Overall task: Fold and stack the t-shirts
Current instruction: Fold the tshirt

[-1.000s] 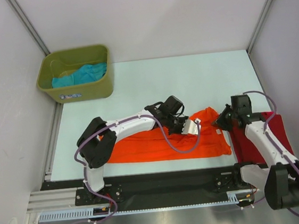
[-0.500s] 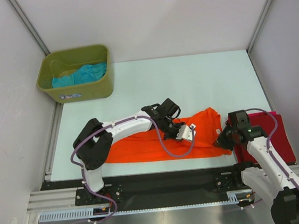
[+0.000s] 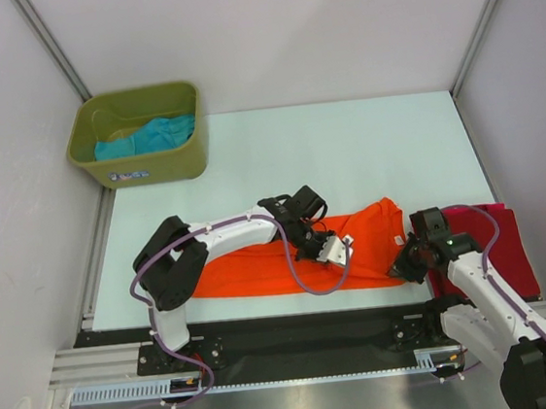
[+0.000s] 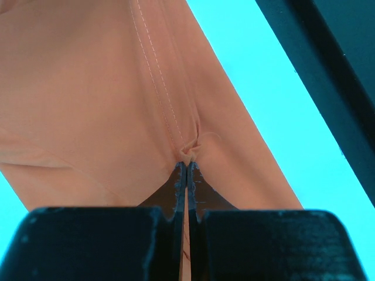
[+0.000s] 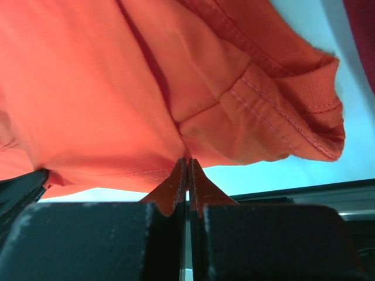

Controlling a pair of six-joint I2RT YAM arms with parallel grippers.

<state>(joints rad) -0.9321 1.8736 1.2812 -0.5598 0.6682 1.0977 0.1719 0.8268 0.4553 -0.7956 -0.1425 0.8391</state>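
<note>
The pale bench [image 3: 364, 136] carries the orange t-shirt [image 3: 241, 271], spread as a long band along its near edge. The olive-green bin [image 3: 142, 167] stands at the far left corner, well apart. The dark red t-shirt [image 3: 521, 257] lies just beside the orange one's right end, apparently already folded, though the right arm hides part of it. The teal t-shirt [image 3: 153, 134] waits crumpled in the bin. The left claw [image 4: 186, 168] is pinched tight on a pucker of orange cloth beside a seam, and the right claw [image 5: 186, 165] is clamped on the hem near the collar. This looks like the orange shirt's fold in progress. Next, both pinches should open, letting go of the cloth where it is.
</note>
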